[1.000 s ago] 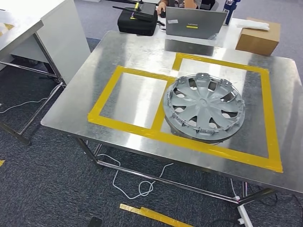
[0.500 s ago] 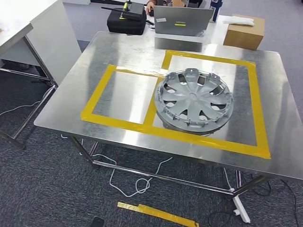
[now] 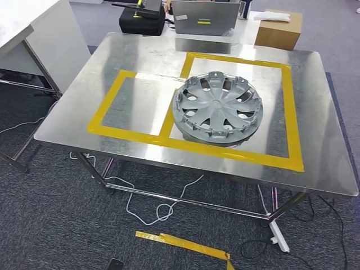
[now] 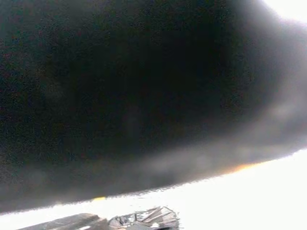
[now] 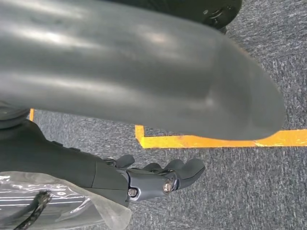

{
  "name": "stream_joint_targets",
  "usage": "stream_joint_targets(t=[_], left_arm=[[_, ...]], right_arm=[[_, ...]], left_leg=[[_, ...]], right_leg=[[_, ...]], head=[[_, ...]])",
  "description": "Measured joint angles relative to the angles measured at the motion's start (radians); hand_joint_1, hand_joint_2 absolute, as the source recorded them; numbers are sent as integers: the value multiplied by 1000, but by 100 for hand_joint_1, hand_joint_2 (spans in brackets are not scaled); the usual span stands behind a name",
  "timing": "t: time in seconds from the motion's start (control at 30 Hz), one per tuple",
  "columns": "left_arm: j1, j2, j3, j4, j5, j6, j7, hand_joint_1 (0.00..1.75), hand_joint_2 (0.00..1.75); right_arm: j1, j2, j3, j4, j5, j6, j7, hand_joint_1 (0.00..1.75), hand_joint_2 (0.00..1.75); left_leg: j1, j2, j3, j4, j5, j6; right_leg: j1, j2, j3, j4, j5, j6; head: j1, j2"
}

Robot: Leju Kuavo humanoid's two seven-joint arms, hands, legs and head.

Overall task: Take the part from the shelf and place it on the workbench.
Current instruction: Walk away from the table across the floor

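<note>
The hubcap [image 3: 217, 108], judged light, stiff and best gripped at its rim, was pictured on the bench [image 3: 127, 59]; the right hand [image 5: 159, 177] hung empty, fingers loosely extended, while the left hand's state could not be told.

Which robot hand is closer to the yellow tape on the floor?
Right, as far as shows: the right hand hangs beside the yellow tape over the carpet. The left wrist view is too dark to place that hand.

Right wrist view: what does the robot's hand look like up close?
The right hand is dark grey, with smooth rounded fingers and small silver screws at the joints. Behind it sits a darker, glossy wrist part, and below that a crinkly clear plastic cover with a black cable running under it. The left wrist view is too dark and blurry to tell anything.
</note>
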Motion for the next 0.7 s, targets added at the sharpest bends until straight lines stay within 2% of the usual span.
stream_joint_targets(t=[0.07,0.1,0.13,0.17,0.2,0.27,0.3,0.33,0.37,0.4,0.43,0.47,0.5,0.53,0.57,0.63,0.67,0.7], left_arm=[[-2,-1,0,0,1,0,-3,0,0],[-2,-1,0,0,2,0,-4,0,0],[-2,-2,0,0,3,0,-5,0,0],[-3,-3,0,0,3,-1,-6,0,0],[-4,-3,0,0,4,-1,-8,0,0],[-5,-4,0,0,5,-2,-9,0,0],[-5,-5,0,0,5,-3,-10,0,0],[-4,-5,0,0,6,-3,-10,0,0],[-5,-5,0,0,8,-3,-11,0,0],[-5,-5,0,0,8,-3,-12,0,0],[-5,-5,0,0,9,-3,-12,0,0],[-5,-5,0,0,9,-3,-13,0,0],[-6,-5,0,0,9,-3,-13,0,0],[-6,-5,0,0,9,-2,-14,0,0],[-7,-5,0,0,9,-2,-15,0,0],[-5,-5,0,0,9,-2,-16,0,0],[-4,-5,0,1,9,-2,-16,0,0],[-3,-5,0,1,10,-2,-16,0,0]], right_arm=[[0,-1,0,2,2,4,-1,0,0],[1,-1,1,2,3,6,-2,0,0],[2,-2,1,2,4,7,-4,0,0],[2,-3,1,2,5,8,-5,0,0],[3,-5,2,2,6,9,-6,0,0],[3,-8,4,2,8,12,-8,0,0],[3,-9,5,2,9,13,-8,0,0],[3,-10,7,2,10,13,-9,0,0],[3,-10,8,2,11,13,-9,0,0],[3,-11,8,2,12,14,-9,0,0],[2,-12,10,2,13,14,-9,0,0],[1,-12,11,2,14,14,-10,0,0],[-1,-13,13,2,15,15,-10,0,0],[-2,-13,15,2,15,16,-11,0,0],[-2,-13,16,2,15,17,-12,0,0],[0,-13,16,3,15,18,-12,0,0],[1,-14,16,4,15,18,-12,0,0],[2,-14,16,5,16,18,-12,0,0]], left_leg=[[-6,-2,14,-37,4,7],[-7,-1,8,-41,13,10],[-6,1,0,-45,23,15],[-4,4,-9,-48,35,22],[-2,7,-21,-52,46,27],[-3,11,-47,-50,65,32],[-4,13,-60,-49,75,30],[-4,14,-74,-46,85,29],[-4,15,-89,-42,94,27],[-4,15,-104,-37,102,24],[-4,15,-117,-30,109,21],[-5,14,-129,-22,114,16],[-6,13,-138,-14,120,11],[-7,12,-145,-9,127,6],[-6,11,-151,-6,135,1],[-2,8,-161,-2,140,-10],[0,6,-168,11,119,-16],[2,4,-179,41,81,-21]], right_leg=[[-2,0,-6,0,15,12],[-4,0,-9,-1,21,19],[-5,0,-14,3,16,24],[-6,1,-25,20,-7,29],[-7,1,-39,55,-47,33],[-11,1,-73,177,-145,41],[-12,0,-81,237,-172,44],[-13,0,-80,276,-174,47],[-15,-1,-63,282,-153,49],[-18,-1,-27,248,-121,51],[-21,-1,24,187,-96,52],[-22,1,83,106,-88,53],[-23,4,133,33,-93,50],[-22,6,160,-16,-105,46],[-19,8,171,-41,-113,41],[-16,4,153,-46,-105,24],[-16,1,144,-46,-96,14],[-17,-3,134,-47,-87,4]], head=[[0,0],[0,0],[0,0],[1,0],[3,0],[6,0],[6,0],[6,0],[6,0],[6,0],[6,0],[6,0],[5,0],[5,0],[4,0],[5,0],[4,0],[3,0]])
